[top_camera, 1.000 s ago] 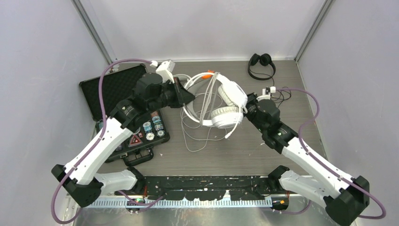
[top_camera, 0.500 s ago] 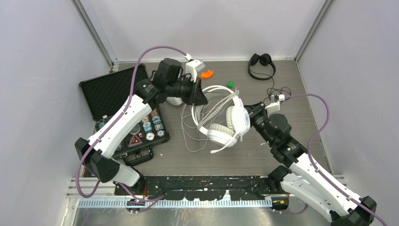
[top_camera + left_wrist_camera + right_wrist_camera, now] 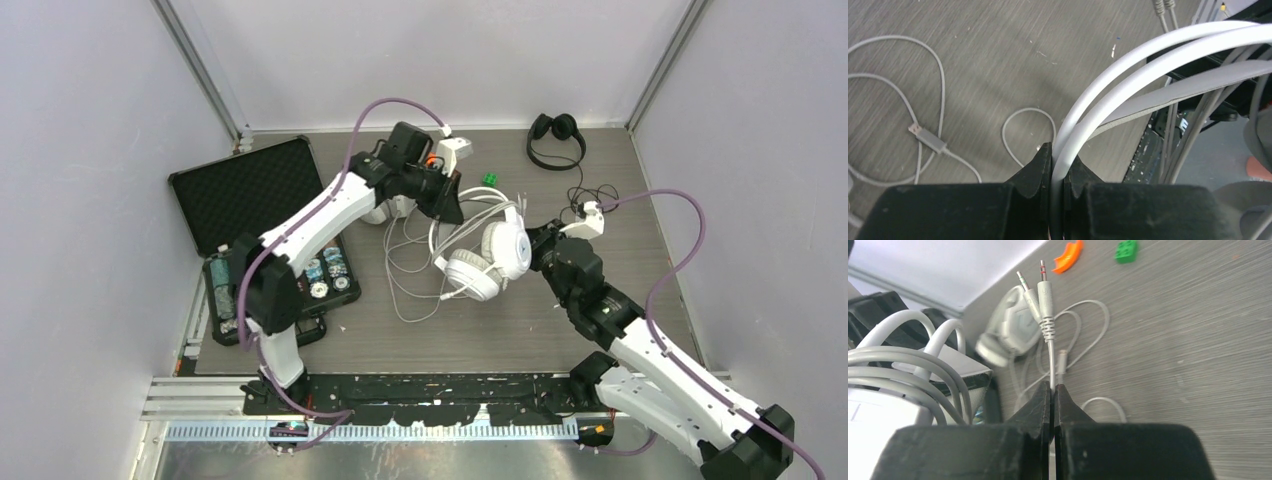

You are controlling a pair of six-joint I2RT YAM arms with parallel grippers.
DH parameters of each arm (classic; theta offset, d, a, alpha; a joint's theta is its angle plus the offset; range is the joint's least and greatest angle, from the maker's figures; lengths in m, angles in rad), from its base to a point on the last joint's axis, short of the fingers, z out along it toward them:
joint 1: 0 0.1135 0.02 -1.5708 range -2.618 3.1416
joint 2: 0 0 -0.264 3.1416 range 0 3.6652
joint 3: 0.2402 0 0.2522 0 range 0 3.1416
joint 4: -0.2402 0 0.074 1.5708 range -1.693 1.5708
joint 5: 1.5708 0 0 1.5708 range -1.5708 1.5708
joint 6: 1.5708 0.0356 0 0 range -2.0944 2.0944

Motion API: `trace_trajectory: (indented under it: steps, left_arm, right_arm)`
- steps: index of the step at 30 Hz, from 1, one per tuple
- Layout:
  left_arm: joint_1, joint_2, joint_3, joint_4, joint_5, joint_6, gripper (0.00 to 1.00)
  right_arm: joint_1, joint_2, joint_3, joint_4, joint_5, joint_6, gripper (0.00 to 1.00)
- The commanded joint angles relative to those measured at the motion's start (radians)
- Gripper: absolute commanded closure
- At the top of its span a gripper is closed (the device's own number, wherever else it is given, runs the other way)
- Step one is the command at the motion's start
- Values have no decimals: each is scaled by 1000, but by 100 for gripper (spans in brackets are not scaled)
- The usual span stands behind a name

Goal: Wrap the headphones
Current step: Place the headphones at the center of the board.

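- Gripping the white headset [image 3: 490, 255] from both sides, the two arms hold it between them over the table [image 3: 500, 330]. The left pincer [image 3: 1057, 156] is pinched tight on the twin wires of the headband [image 3: 1148, 55], which arches up and away to its right.
- Right pincer [image 3: 1053, 390] is clamped narrow on the white cable [image 3: 1050, 360] just below its twin plugs [image 3: 1043, 285], which stick out straight ahead of its tips.
- Several coils [image 3: 908, 370] of that cable lie bundled around the headset, left of the right pincer. By the look of it, this winding is nearly finished, with only the plug end yet to be tucked in or released.
- Beyond the right pincer's tips a pale grey headset [image 3: 1008, 335] lies blurred on the table. Slack loops of cord [image 3: 405, 285] sprawl on the table below the left pincer; whose they are cannot be told for sure, but this headset appears unwrapped.
- Black headset [image 3: 556, 135] sits well beyond the right pincer, at the far edge, its thin cord trailing loose.
- On this showing, one of the three is close to done and two are left.
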Motion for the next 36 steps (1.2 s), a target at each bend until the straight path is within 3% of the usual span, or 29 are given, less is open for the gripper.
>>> trace_trajectory:
  steps: [1,9,16,20,28,36]
  left_arm:
    - [1,131,114,-10,85,80,100]
    - [1,377,176,140,124,103,100]
    - [-7,534,206,299,122,68,100]
    - [-39,587,246,316,77,46,99]
    - [-69,718,345,364,49,-22,98]
    - [-71,745,364,342,35,-41,92]
  right_arm:
    - [-36,69,18,79,213,-179,100]
    - [-137,206,-55,181,217,-179,99]
    - [-292,350,-136,352,44,-155,97]
    - [-397,485,-124,447,-121,-138,98]
    - [-521,565,-99,478,-235,-200,91]
    - [-532,592,-126,456,-273,-186,83]
